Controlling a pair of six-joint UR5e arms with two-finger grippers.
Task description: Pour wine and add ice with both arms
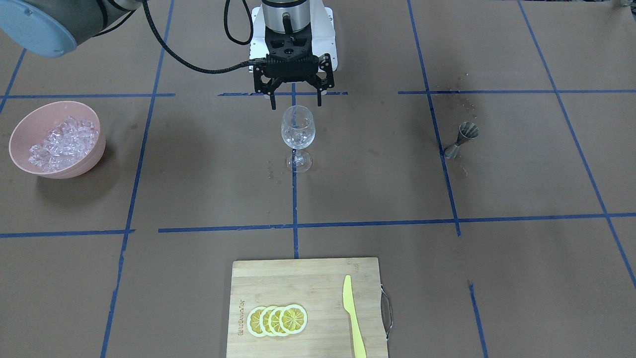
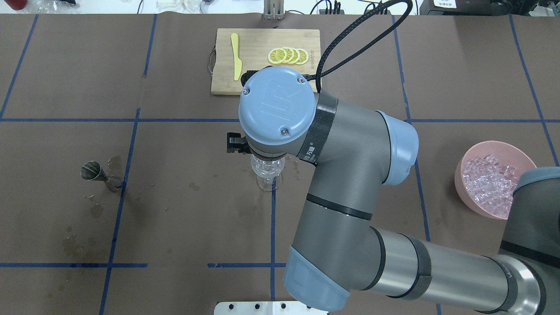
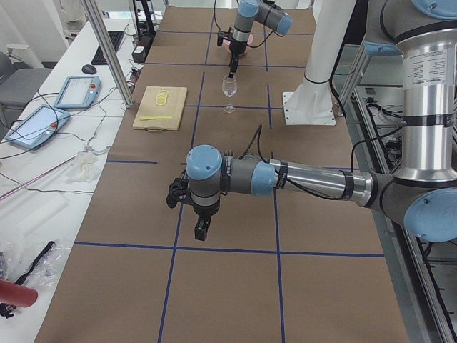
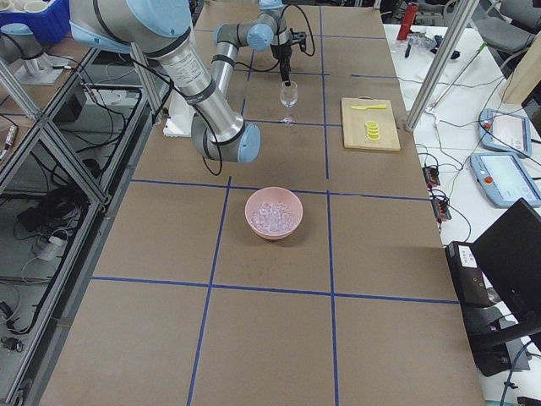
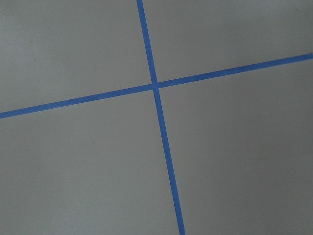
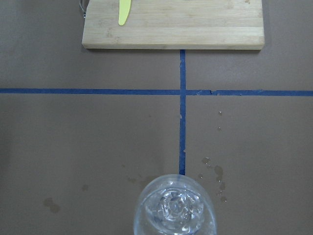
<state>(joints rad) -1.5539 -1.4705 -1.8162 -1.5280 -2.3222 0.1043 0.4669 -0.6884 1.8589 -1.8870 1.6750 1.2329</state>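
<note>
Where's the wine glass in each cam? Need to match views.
Front-facing: wine glass at centre, under the open right end effector.
Overhead: glass at centre, mostly hidden by the right arm.
Exterior left: far, top centre.
Exterior right: far, top centre.
Left wrist: not in view.
Right wrist: bottom edge.
Shared landmark: cutting board.

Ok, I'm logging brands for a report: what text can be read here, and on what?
Nothing reads clearly.
Cutting board: burnt-in brand along one edge, too blurred.
Right arm: white lettering on its black band, too small.
</note>
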